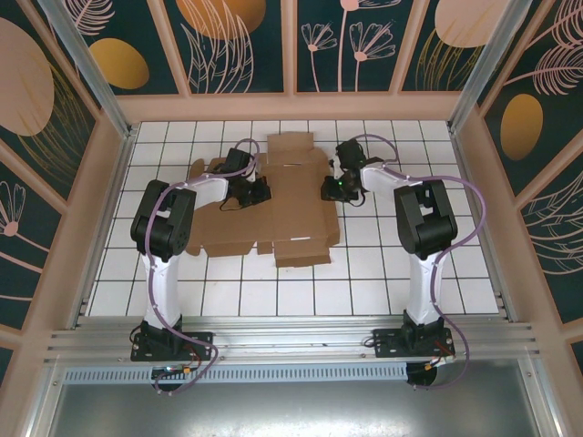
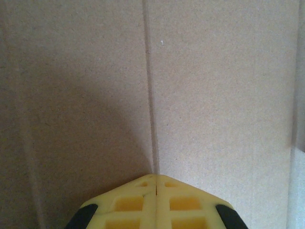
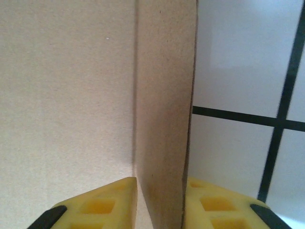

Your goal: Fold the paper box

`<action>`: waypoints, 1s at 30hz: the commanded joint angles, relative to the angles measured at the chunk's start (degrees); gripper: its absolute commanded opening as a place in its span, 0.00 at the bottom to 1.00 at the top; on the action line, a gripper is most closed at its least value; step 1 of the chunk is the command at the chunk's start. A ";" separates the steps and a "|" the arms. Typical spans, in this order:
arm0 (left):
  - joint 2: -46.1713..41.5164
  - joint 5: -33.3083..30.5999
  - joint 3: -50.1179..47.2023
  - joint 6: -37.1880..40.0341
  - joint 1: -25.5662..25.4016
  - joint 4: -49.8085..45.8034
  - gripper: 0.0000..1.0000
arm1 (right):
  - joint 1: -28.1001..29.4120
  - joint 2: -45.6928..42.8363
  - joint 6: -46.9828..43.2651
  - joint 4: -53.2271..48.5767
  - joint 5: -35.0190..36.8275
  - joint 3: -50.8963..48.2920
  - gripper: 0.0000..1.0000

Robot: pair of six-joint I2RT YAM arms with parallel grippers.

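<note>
The paper box (image 1: 291,205) lies as a large flat brown die-cut sheet on the white tiled table. My left gripper (image 1: 260,193) rests on its left half. In the left wrist view that gripper (image 2: 156,177) is shut, its yellow tips together and pressed on the cardboard (image 2: 214,95) at a crease line. My right gripper (image 1: 330,189) is at the sheet's right edge. In the right wrist view a side flap (image 3: 164,95) stands up from the sheet between the yellow fingers of the right gripper (image 3: 161,181), which stand part open around it.
The white tiled table (image 1: 410,282) is ringed by patterned walls with pink frames on three sides. An aluminium rail (image 1: 291,341) holding both arm bases runs along the near edge. Bare tiles lie in front of and to the right of the sheet.
</note>
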 commanded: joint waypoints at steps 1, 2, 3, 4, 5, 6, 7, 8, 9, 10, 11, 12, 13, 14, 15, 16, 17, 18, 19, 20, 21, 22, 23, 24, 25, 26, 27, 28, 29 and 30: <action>2.67 -2.68 -0.50 0.27 0.07 -3.33 0.00 | 1.57 -1.76 0.10 -2.07 -2.57 2.33 0.26; 2.64 -2.70 -0.61 0.25 0.08 -3.33 0.00 | 1.84 -1.73 -0.06 -2.35 -2.32 2.71 0.26; 2.59 -2.70 -0.59 0.26 0.04 -3.35 0.00 | 2.34 -1.60 -0.44 -2.76 -1.93 3.14 0.25; 2.64 -2.70 -0.60 0.20 0.09 -3.35 0.00 | 2.73 -1.44 -0.69 -3.14 -1.45 3.64 0.25; 2.59 -2.70 -0.63 0.18 0.08 -3.35 0.00 | 3.14 -1.29 -0.81 -3.57 -1.05 4.15 0.25; 2.54 -2.62 -0.60 0.19 0.08 -3.35 0.00 | 3.57 -1.02 -0.97 -3.90 -0.65 4.75 0.25; 2.54 -2.61 -0.61 0.13 0.07 -3.35 0.00 | 4.06 -0.59 -1.02 -4.33 -0.38 5.31 0.25; 2.59 -2.53 -0.63 0.10 0.08 -3.27 0.00 | 4.52 -0.24 -1.11 -4.69 -0.15 5.85 0.25; 2.58 -2.40 -0.73 0.01 0.03 -3.22 0.00 | 5.11 0.28 -1.40 -5.06 0.20 6.51 0.26; 2.58 -2.35 -0.73 0.00 0.08 -3.18 0.00 | 5.67 0.80 -1.61 -5.53 0.62 7.10 0.26; 2.59 -2.35 -0.70 0.01 0.08 -3.18 0.00 | 6.19 1.30 -1.85 -5.93 0.98 7.74 0.26; 2.50 -2.35 -0.77 0.01 0.08 -3.18 0.00 | 6.80 1.86 -2.00 -6.40 1.37 8.42 0.27; 2.50 -2.35 -0.77 -0.02 0.08 -3.18 0.00 | 7.37 2.36 -2.35 -6.90 1.99 9.11 0.28; 2.50 -2.30 -0.83 0.01 0.08 -3.17 0.00 | 7.93 2.74 -2.68 -7.20 2.46 9.62 0.29; 2.41 -2.35 -0.73 0.01 0.07 -3.17 0.00 | 8.47 3.09 -3.01 -7.58 3.08 10.14 0.30; 2.37 -2.27 -0.68 0.01 0.08 -3.18 0.00 | 8.93 3.38 -3.27 -8.06 3.73 10.59 0.31; 2.31 -2.26 -0.68 0.01 0.08 -3.18 0.00 | 9.31 3.72 -3.60 -8.51 4.19 11.05 0.32; 2.32 -2.26 -0.70 0.01 0.08 -3.13 0.00 | 9.63 3.99 -3.87 -9.03 4.98 11.48 0.32; 2.33 -2.26 -0.67 0.01 0.08 -3.20 0.00 | 9.82 4.20 -4.16 -9.38 5.79 11.71 0.32; 2.32 -2.26 -0.61 -0.07 0.06 -3.18 0.00 | 9.96 4.29 -4.39 -9.59 6.41 11.68 0.32; 2.22 -2.18 -0.59 -0.08 0.08 -3.18 0.00 | 9.97 4.23 -4.50 -9.75 6.99 11.59 0.33; 2.17 -2.07 -0.55 -0.16 0.08 -3.18 0.00 | 9.97 4.22 -4.61 -9.83 7.59 11.26 0.33; 2.08 -1.93 -0.46 -0.21 0.04 -3.09 0.00 | 9.97 4.08 -4.82 -9.73 8.24 10.84 0.33; 1.77 -1.62 -0.55 -0.32 0.06 -2.77 0.00 | 10.04 3.93 -4.95 -9.40 8.98 10.27 0.32; 1.47 -1.41 -0.74 -0.51 0.05 -2.33 0.00 | 10.14 3.55 -5.12 -8.88 9.05 9.53 0.32; 1.36 -1.38 -0.76 -0.60 0.08 -2.21 0.00 | 10.14 3.28 -5.37 -8.37 9.09 8.97 0.32; 1.42 -1.44 -0.68 -0.63 0.08 -2.30 0.00 | 10.62 2.93 -5.63 -7.79 9.47 8.50 0.32; 1.58 -1.39 -0.72 -0.60 0.07 -2.30 0.00 | 11.60 2.94 -5.94 -7.57 10.31 8.46 0.31; 1.78 -1.25 -0.72 -0.73 0.02 -2.14 0.00 | 12.12 3.14 -6.14 -7.82 11.17 8.82 0.30; 2.01 -1.06 -0.84 -0.93 0.04 -1.92 0.00 | 12.67 3.70 -6.55 -8.43 12.31 9.64 0.29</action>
